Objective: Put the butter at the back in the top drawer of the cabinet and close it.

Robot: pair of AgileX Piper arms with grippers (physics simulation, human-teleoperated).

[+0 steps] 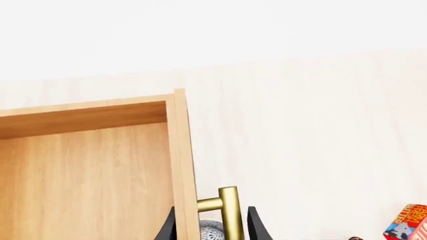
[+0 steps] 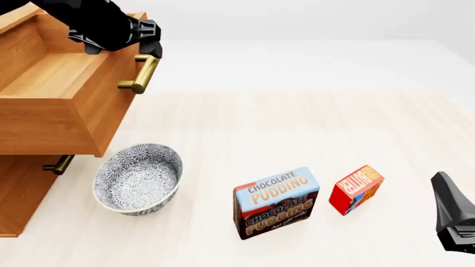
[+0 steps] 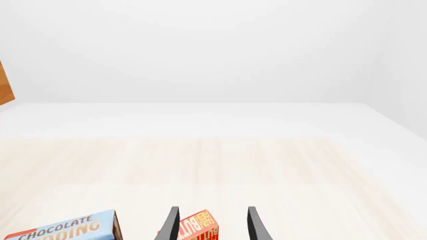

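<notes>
the table (image 2: 245, 128) is a pale, faintly grained wood surface, lit evenly. beyond its far edge a plain white floor runs back to a bare pale grey wall, with no other furniture showing.

at the left of the front view stands the cabinet (image 2: 19, 194), light-brown wood. its top drawer (image 2: 52, 105) is pulled well out over the table, its inside bare wood. the left gripper (image 2: 152, 47) sits at the drawer's brass handle (image 2: 142, 75); in the left wrist view the bar stands between the two dark fingers (image 1: 257, 227), which are spread on either side of it with gaps showing. a lower handle (image 2: 58, 164) peeks out beneath the open drawer.

just beside the cabinet's front sits a patterned bowl (image 2: 139, 178). to its right stands the chocolate pudding box (image 2: 276, 203), and near that, a little apart, the butter (image 2: 355, 189), upright on the table and tilted slightly.

the right gripper (image 3: 212, 227) is low at the front view's right edge, apart from the butter. in the right wrist view its fingers are spread, with the butter seen between them further ahead, not gripped.
</notes>
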